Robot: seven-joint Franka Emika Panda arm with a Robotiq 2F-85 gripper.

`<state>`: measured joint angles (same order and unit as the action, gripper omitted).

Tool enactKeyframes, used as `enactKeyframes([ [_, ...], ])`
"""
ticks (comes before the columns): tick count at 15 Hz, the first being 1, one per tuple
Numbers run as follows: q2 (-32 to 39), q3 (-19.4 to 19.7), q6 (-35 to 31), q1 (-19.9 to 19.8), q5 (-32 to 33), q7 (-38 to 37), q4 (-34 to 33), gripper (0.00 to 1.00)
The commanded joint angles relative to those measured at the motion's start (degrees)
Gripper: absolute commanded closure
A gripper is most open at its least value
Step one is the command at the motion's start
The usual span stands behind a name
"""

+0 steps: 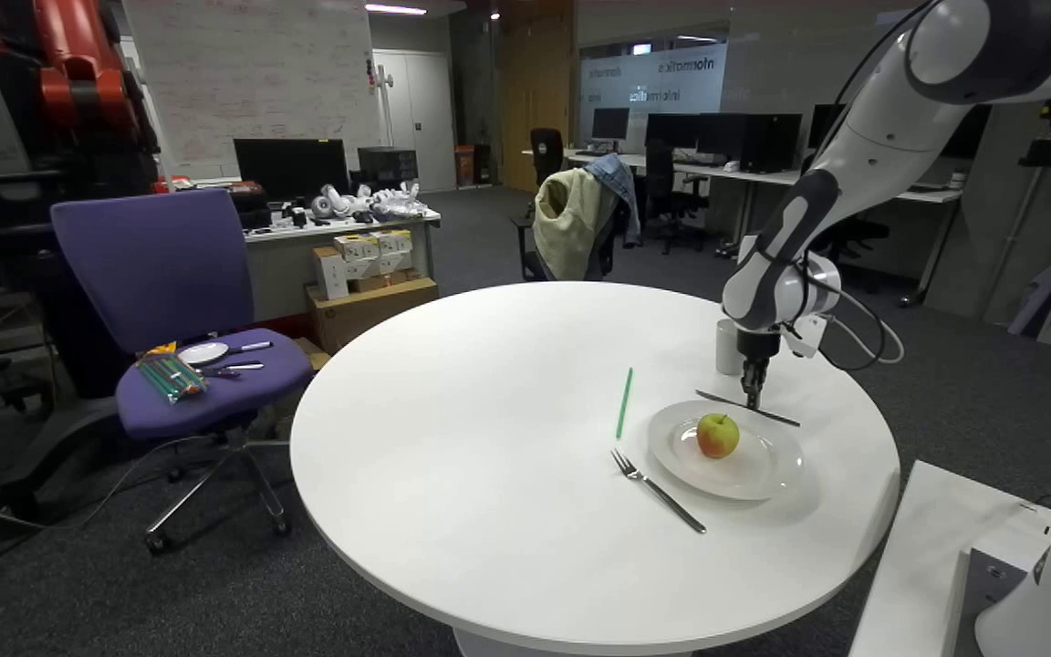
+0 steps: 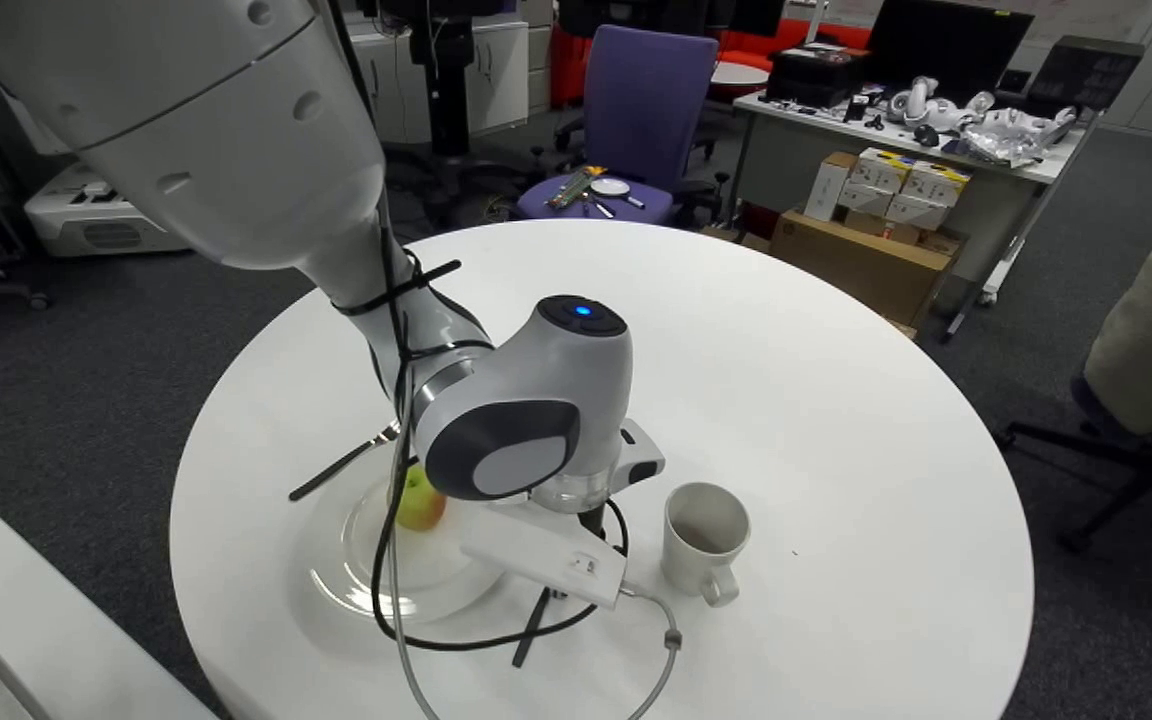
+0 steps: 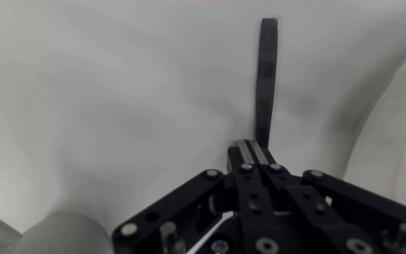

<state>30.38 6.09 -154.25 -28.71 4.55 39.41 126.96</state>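
Observation:
My gripper (image 3: 252, 141) points down at the table with its two fingertips pressed together and nothing visible between them. A dark table knife (image 3: 267, 70) lies on the table right by the tips; part of it is hidden behind the right-hand finger, and whether they touch I cannot tell. In an exterior view the gripper (image 1: 753, 403) stands over the middle of the knife (image 1: 779, 419). Beside it is a white plate (image 1: 776, 485) bearing a red and green apple (image 1: 717, 436). In an exterior view the arm hides the fingertips, with one end of the knife (image 2: 533, 630) showing.
A white mug (image 2: 704, 545) stands close to the gripper, opposite the plate. A fork (image 1: 671, 504) and a green pencil or straw (image 1: 624, 403) lie on the plate's far side. The round white table (image 1: 471, 456) has a purple chair (image 1: 206, 401) beyond its edge.

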Motion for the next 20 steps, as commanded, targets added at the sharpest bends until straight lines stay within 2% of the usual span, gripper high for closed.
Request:
enactKeyframes([
  [1,0.6,-0.9,-1.9,0.6,-0.7,0.4,2.9,1.00],
  [10,0.4,-1.4,-1.5,0.8,-1.6,0.2,3.0,1.00],
  [20,0.6,1.0,-2.8,1.9,-0.4,-5.6,2.6,1.00],
])
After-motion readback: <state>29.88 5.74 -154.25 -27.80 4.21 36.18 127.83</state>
